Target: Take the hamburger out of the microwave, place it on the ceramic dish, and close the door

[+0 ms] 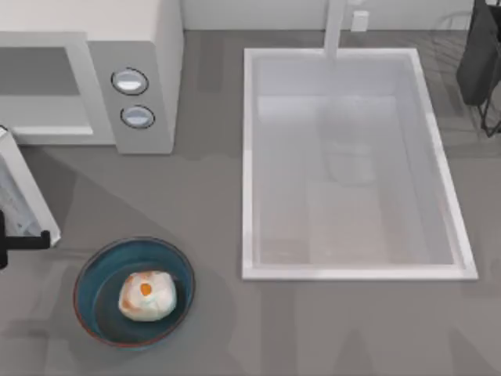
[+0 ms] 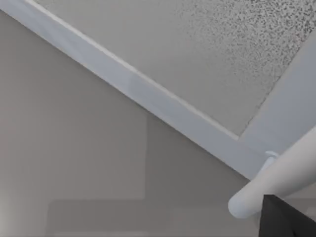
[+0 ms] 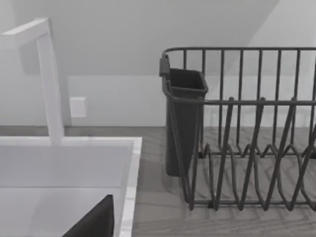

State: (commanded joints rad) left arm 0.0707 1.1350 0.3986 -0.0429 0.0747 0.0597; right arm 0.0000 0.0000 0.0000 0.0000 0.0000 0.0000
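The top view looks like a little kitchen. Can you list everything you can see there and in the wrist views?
Boxy off-white microwave: one, back left, cavity open.
White-framed door: one, swung open, left edge.
Round blue-glazed ceramic dish: one, front left.
Cream-and-orange hamburger: one, inside the dish.
White rectangular sink: one, centre right.
White tap: one, behind sink.
Dark wire rack: one, back right.
Left gripper: black, at the door.
Right arm: black, only a fingertip showing, in the right wrist view.

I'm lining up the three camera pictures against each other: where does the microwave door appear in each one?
Top view: the door stands swung open at the left edge, below the microwave.
Left wrist view: the door's white frame and speckled window sit close up.
Right wrist view: not in it.
Shared landmark: the sink, in the top and right wrist views.
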